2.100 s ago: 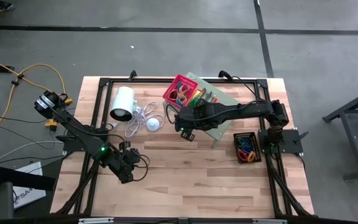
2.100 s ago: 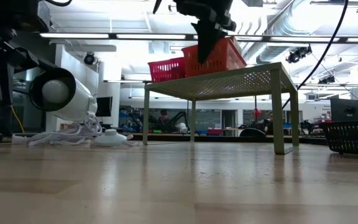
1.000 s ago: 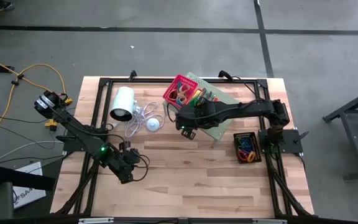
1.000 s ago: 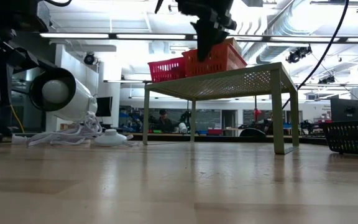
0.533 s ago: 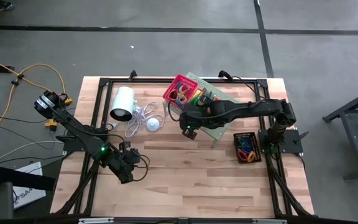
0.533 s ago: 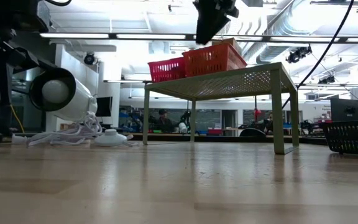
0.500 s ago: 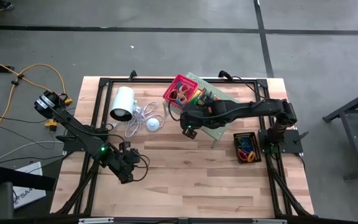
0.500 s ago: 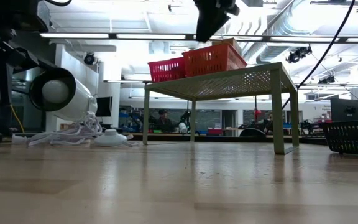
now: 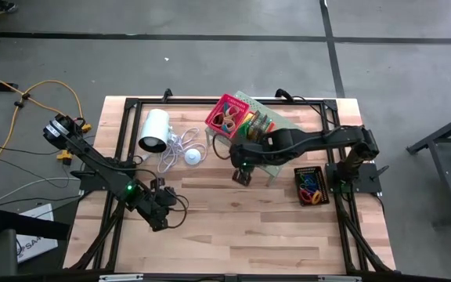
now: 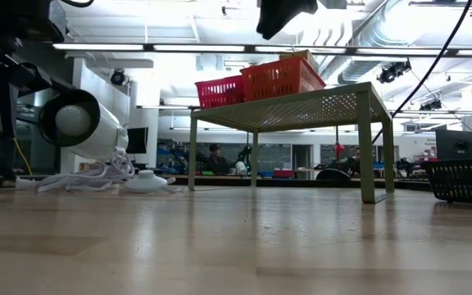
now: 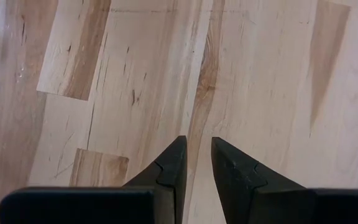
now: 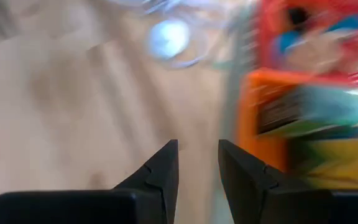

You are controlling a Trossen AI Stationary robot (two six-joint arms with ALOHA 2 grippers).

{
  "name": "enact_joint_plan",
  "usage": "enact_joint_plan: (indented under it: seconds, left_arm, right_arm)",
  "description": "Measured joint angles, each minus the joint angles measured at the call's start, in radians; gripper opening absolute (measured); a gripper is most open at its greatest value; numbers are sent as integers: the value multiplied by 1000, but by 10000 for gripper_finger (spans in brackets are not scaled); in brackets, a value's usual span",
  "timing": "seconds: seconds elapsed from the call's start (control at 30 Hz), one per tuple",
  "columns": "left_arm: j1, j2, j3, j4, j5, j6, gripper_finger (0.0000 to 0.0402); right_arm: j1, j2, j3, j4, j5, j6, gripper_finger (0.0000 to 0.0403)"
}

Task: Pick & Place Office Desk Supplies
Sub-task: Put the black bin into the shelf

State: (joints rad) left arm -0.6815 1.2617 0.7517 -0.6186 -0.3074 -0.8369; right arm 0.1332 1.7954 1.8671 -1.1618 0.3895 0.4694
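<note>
A pink mesh basket [image 9: 226,114] and an orange-red mesh basket [image 9: 254,124] stand on the pale green shelf [image 10: 301,106] at the far middle of the table, both filled with small supplies. The right wrist view shows a green-white box [image 12: 319,106] in the orange-red basket [image 12: 263,118]. A black mesh basket [image 9: 310,186] with colourful clips rests on the table at the right. My right gripper [image 9: 243,175] hangs open in the air at the shelf's near left corner, nothing between its fingers [image 12: 166,158]. My left gripper [image 9: 160,222] stays over bare wood at the near left, its fingers [image 11: 174,158] slightly apart and empty.
A white cylinder [image 9: 153,131] lies at the far left, its cord [image 9: 180,149] and a white disc [image 9: 193,157] beside it. Bare wood stretches across the table's near half. A black frame [image 9: 210,100] runs around the table's edges.
My right gripper has risen from the front of the orange-red basket and drawn back toward the table's near edge and a little to the right, tipping as it went. Its fingers have come apart. The baskets remain on the shelf.
</note>
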Motion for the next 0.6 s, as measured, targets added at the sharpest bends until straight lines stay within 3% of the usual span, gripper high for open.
enact_joint_plan:
  seconds: [0.17,0.6]
  left_arm:
    - [34,-1,0,32,-5,14,70]
    - [203,-39,1,111,47,184,70]
  right_arm:
    - [30,0,0,0,-206,49,99]
    - [167,2,0,-107,-246,201,98]
